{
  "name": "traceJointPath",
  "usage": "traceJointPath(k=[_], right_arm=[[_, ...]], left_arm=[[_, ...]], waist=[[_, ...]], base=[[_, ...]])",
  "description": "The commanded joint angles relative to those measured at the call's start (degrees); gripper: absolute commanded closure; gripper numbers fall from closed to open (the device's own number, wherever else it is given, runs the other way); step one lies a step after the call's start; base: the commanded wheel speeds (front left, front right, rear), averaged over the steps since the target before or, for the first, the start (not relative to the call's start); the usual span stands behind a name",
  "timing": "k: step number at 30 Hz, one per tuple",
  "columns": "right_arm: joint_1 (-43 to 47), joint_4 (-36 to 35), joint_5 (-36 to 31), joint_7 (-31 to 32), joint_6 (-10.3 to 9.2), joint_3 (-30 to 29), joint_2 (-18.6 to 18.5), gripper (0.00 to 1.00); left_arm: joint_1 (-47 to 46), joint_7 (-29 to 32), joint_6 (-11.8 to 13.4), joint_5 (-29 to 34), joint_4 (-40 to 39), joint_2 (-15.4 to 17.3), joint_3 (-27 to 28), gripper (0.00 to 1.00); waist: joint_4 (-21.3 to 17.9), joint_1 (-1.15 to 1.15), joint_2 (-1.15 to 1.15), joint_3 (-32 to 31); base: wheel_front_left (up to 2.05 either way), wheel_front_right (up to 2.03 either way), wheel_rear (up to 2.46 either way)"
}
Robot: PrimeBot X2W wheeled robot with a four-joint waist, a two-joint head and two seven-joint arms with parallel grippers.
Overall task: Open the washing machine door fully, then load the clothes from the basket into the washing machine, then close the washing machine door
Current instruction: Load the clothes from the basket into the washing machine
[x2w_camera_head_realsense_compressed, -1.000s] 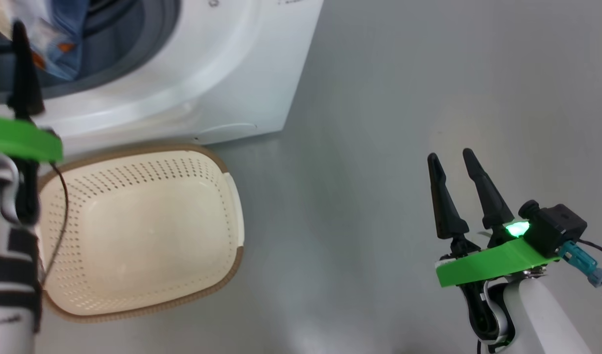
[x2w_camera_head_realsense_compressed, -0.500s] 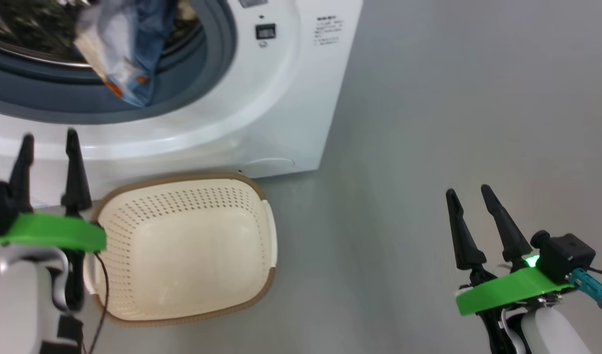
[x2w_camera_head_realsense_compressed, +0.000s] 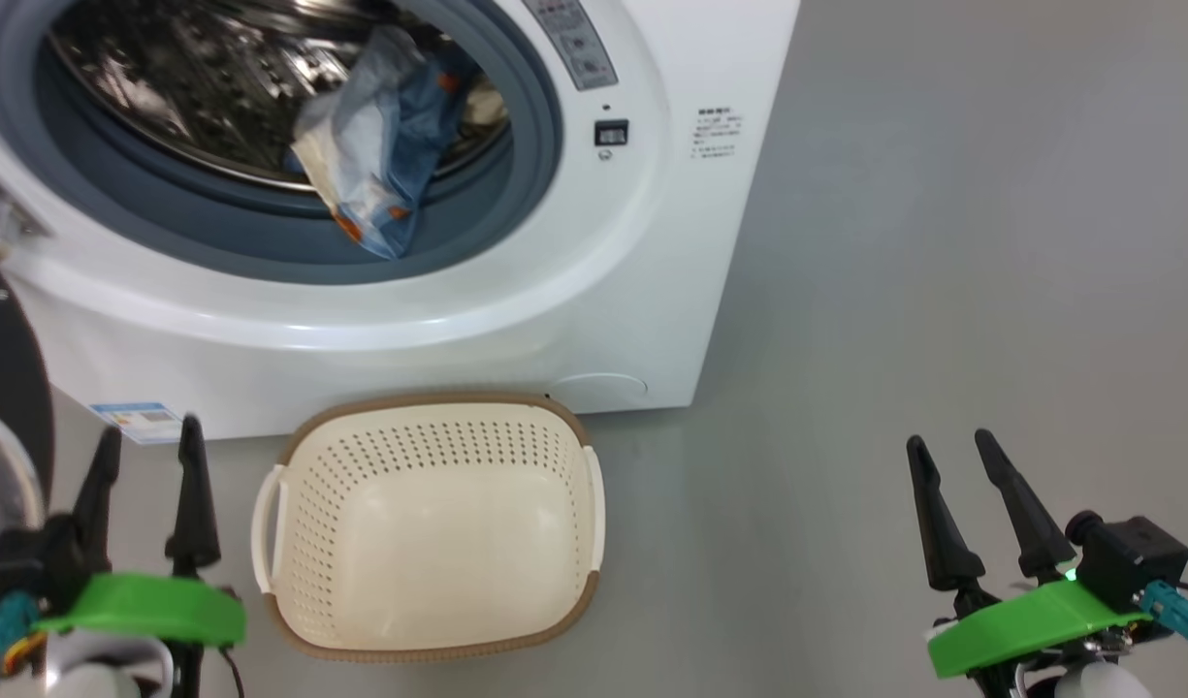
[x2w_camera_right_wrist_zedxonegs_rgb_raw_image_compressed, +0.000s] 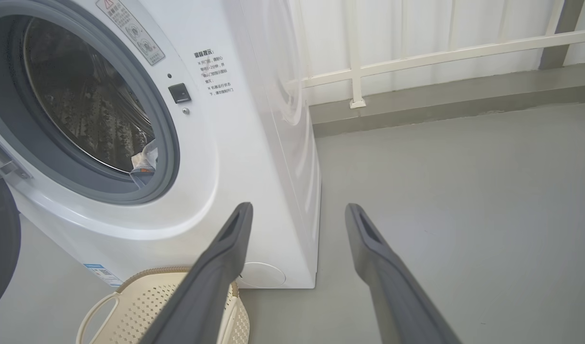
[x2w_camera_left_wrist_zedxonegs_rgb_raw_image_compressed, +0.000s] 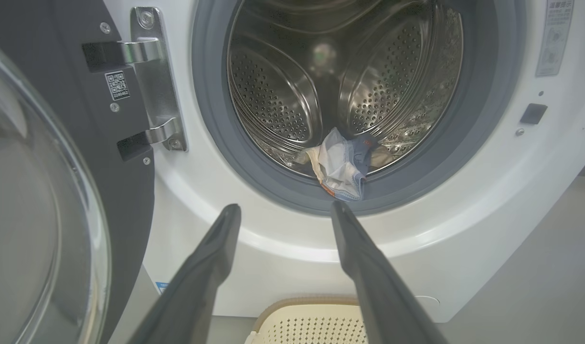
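My left claw [x2w_camera_head_realsense_compressed: 148, 431] sits at the lower left of the head view, fingers spread and holding nothing. My right claw [x2w_camera_head_realsense_compressed: 948, 438], at the lower right, is also spread and holding nothing. The clothes [x2w_camera_head_realsense_compressed: 380, 155] lie in the mouth of the washing machine [x2w_camera_head_realsense_compressed: 652, 242], upper centre, draped over its grey ring [x2w_camera_head_realsense_compressed: 215, 233]. The basket [x2w_camera_head_realsense_compressed: 438, 403] stands just below. The washing machine door [x2w_camera_left_wrist_zedxonegs_rgb_raw_image_compressed: 130, 200] stands swung open at the left of the left wrist view.

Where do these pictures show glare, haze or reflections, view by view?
Head view: sharp and evenly lit, with bright glints on the steel drum. Left wrist view: the glass of the washing machine door looks hazy up close, and one light spot glares deep in the drum. Right wrist view: a soft sheen lies on the white side of the washing machine.
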Motion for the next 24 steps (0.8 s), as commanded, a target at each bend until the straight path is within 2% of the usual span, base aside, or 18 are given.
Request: traceJointPath(k=[1,14,24], right_arm=[[0.54,-1.13,0.44,-0.46,0.32,1.03,-0.77,0.00],[4.47,-1.29,1.03,-0.46,0.32,0.15,-1.46,0.00],[4.77,-1.58,0.99,-0.46,0.32,-0.16,-1.31,0.00]], left_arm=[[0.58,-0.30,-0.12,0.52,-1.95,1.30,2.02,0.00],[10.02,-0.30,-0.12,0.93,-6.61,-0.50,3.31,0.00],[11.85,-0.30,-0.12,1.29,-8.66,-1.30,4.14,0.00]], waist=[[1.38,0.01,0.00,-1.79],[2.65,0.01,0.00,-5.09],[2.33,0.01,0.00,-5.06]], base=[[0.00,0.00,0.00],[0.00,0.00,0.00],[0.00,0.00,0.00]])
